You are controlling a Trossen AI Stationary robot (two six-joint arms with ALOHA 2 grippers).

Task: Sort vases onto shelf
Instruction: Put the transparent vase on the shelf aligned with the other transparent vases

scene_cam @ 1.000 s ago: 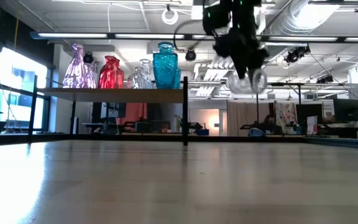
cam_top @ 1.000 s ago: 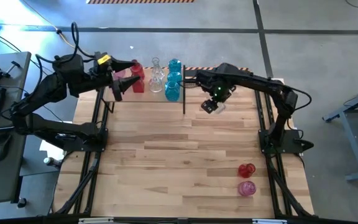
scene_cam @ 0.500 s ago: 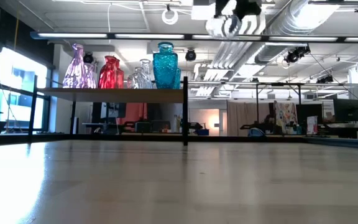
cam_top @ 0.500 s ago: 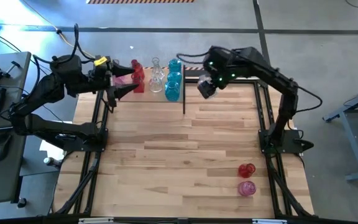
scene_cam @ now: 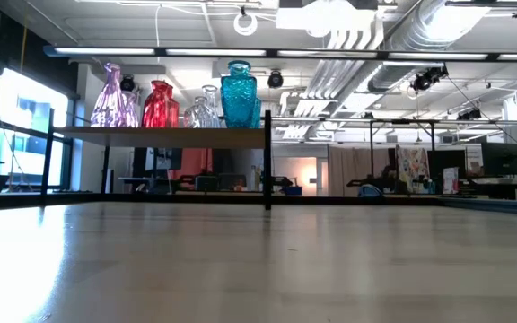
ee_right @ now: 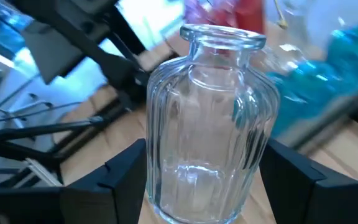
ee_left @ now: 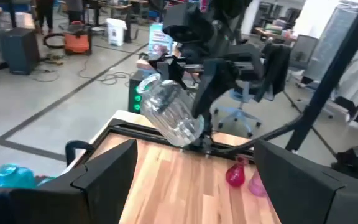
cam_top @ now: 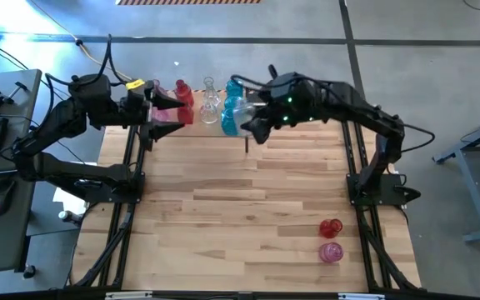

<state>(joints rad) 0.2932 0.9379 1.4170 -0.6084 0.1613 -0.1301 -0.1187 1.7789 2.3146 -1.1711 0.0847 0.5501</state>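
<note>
- Two vases, a red one (cam_top: 331, 227) and a pink one (cam_top: 330, 252), stand touching near the front right corner of the table (cam_top: 240, 217), well apart from the shelf (scene_cam: 164, 132); I judge they are left for later trips.
- On my right gripper (cam_top: 255, 125) I carry a clear ribbed vase (ee_right: 205, 124), fingers closed on its body from both sides below the shoulder, so the neck stays free and the glass cannot slip out.
- I hold it up beside the shelf's right end, close to the blue vases (cam_top: 232, 107), because the shelf is raised on black legs and the vase must clear its edge before it comes down.
- The vase looks tilted in my left wrist view (ee_left: 169, 112), so I judge it needs levelling before it can stand.
- Shelf order runs by colour: pink (scene_cam: 111, 95), red (scene_cam: 159, 104), clear (scene_cam: 203, 108), then blue (scene_cam: 237, 93); my guess is that this clear one belongs with the clear group, which means reaching over or past the blue ones.
- That is the risk: the blue vases stand tight together by the edge, and a low pass could knock them.
- My left gripper (cam_top: 161, 117) waits with fingers spread wide and empty at the shelf's left end, beside the pink vases, out of the right arm's way.
</note>
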